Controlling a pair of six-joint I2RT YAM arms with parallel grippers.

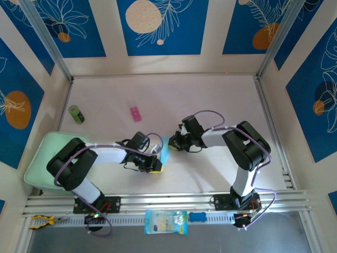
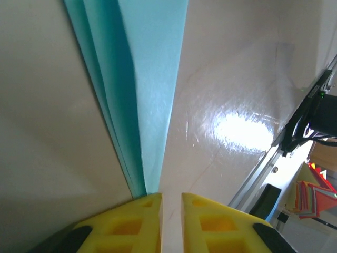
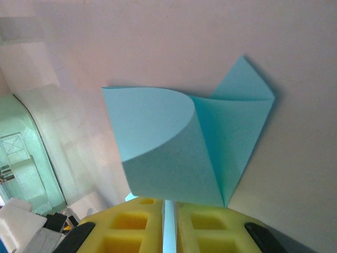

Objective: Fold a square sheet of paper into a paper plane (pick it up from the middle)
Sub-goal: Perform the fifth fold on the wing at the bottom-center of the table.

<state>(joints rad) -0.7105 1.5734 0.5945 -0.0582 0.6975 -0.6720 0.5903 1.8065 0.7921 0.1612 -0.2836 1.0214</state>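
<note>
The square sheet of paper (image 1: 165, 150), light cyan-blue and already creased, is in the middle of the surface (image 1: 221, 100), between the two arms. From the right wrist camera, the paper (image 3: 174, 142) has one layer curling over in a soft roll and a triangular flap pointing up at the right. From the left wrist camera it (image 2: 152, 79) looks like a long narrow wedge of several folded layers that becomes thin towards the camera.

The right pincer (image 1: 172, 143) is clamped on the paper. Between its yellow fingers (image 3: 131, 226) a thin cyan edge runs through the slot of the pincer (image 3: 169, 203).

The left pincer (image 1: 156, 167) is at the near end of the paper. Its yellow fingers (image 2: 126, 226) stand a little apart, and the pale surface is visible in the narrow gap of the pincer (image 2: 171, 196). The thin end of the paper reaches the tip of one finger, but no paper is in the gap.

Farther back on the surface lies a small pink block (image 1: 135, 113), and to the left of it a small green cylinder (image 1: 77, 114). A pale green tray (image 1: 42, 158) is at the left edge, partly under the left arm. On the front rail lies a blue-and-yellow printed packet (image 1: 166, 222).
</note>
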